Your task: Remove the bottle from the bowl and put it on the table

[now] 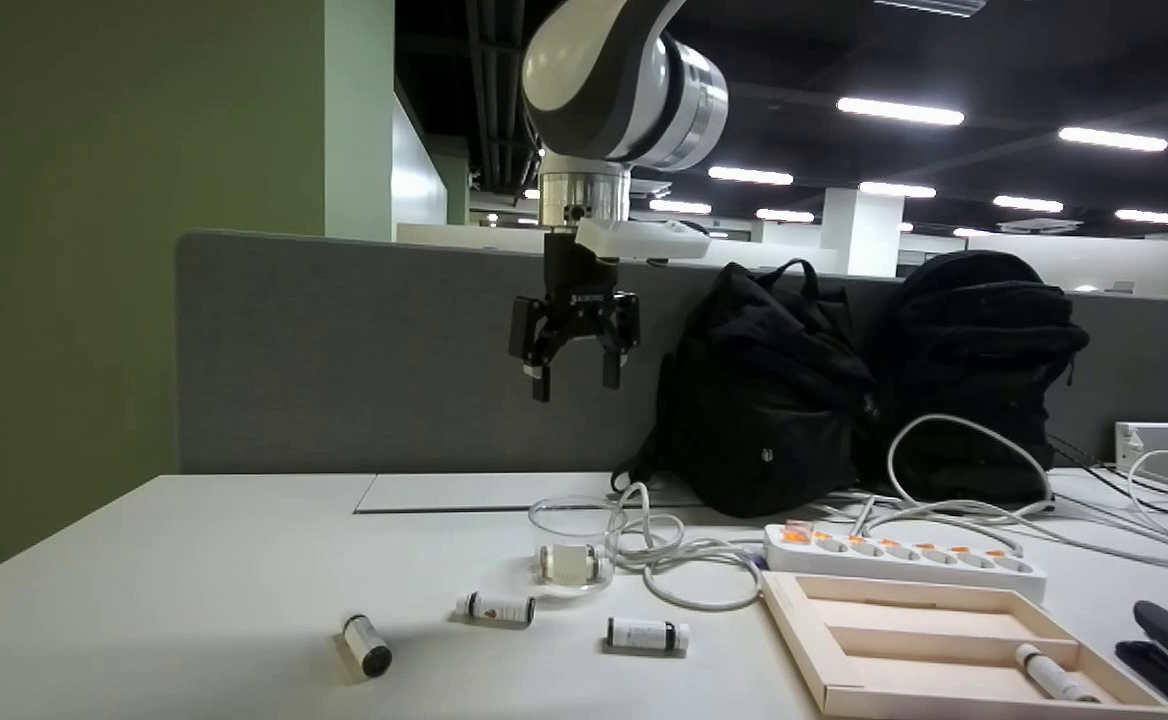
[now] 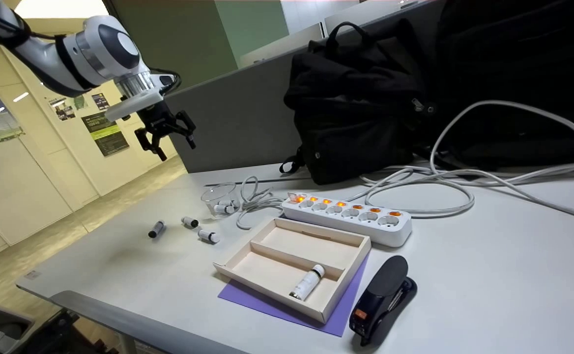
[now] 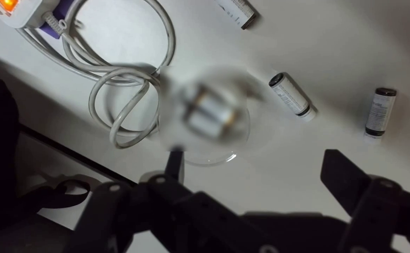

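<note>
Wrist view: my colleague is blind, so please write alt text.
A clear bowl, its contents blurred, stands on a pale table, with three labelled bottles and a looped cable nearby; an open pincer shows in the foreground.

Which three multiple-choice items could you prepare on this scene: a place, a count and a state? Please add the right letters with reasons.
1. Where is the clear bowl? A) on a backpack B) beside the cable C) on the floor
2. How many bottles lie directly on the table? A) one B) two C) three
3. How is the pincer? A) open B) shut C) gripping a bottle

1 B: both exterior views show them side by side. 2 C: three lie loose; others are in the bowl and wooden tray. 3 A: the wrist view shows its fingers wide apart.
</note>
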`<state>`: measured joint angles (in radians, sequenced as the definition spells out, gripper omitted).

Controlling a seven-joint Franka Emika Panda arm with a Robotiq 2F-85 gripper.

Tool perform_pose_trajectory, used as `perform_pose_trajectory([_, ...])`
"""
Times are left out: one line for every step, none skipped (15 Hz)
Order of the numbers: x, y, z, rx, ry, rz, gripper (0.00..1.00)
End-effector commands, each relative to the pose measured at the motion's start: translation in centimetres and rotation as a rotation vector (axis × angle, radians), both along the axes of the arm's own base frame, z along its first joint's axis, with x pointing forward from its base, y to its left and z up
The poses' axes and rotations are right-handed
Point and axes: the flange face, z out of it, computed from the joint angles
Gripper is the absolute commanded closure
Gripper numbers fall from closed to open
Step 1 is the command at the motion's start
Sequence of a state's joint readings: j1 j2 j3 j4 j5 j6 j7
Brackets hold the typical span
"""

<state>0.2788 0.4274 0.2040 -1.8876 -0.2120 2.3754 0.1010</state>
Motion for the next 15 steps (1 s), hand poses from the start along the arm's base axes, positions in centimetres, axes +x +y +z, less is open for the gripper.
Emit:
perform_pose_trajectory([0.8, -0.8, 0.1, -0.106, -0.015, 0.165, 0.00])
perform_pose_trajectory([1.4, -1.2, 0.3, -0.151, -0.005, 0.204, 0.00])
perform_pose_trajectory([2.0, -1.6, 0.4, -0.185, 0.012, 0.249, 0.00])
perform_pose_trajectory([2.6, -2.1, 0.6, -0.219, 0.034, 0.291, 0.00])
perform_pose_trajectory([3.3, -2.6, 0.7, -0.251, 0.058, 0.335, 0.00])
perform_pose_trajectory([3.9, -3.0, 0.8, -0.284, 0.081, 0.380, 0.00])
perform_pose_trajectory([4.6, -3.4, 1.0, -0.312, 0.111, 0.422, 0.00])
perform_pose_trajectory([5.2, -3.5, 1.6, -0.376, 0.143, 0.423, 0.00])
perform_pose_trajectory([3.4, -3.5, 0.9, -0.302, 0.107, 0.392, 0.00])
perform_pose_trajectory([4.0, -3.8, 1.2, -0.331, 0.127, 0.404, 0.00])
perform_pose_trajectory([4.4, -3.8, 1.4, -0.344, 0.135, 0.411, 0.00])
perform_pose_trajectory([4.7, -3.7, 1.3, -0.350, 0.138, 0.416, 0.00])
perform_pose_trajectory([4.8, -3.6, 1.2, -0.352, 0.140, 0.418, 0.00])
perform_pose_trajectory([4.8, -3.5, 1.1, -0.353, 0.141, 0.420, 0.00])
perform_pose_trajectory([4.8, -3.5, 1.0, -0.354, 0.142, 0.421, 0.00])
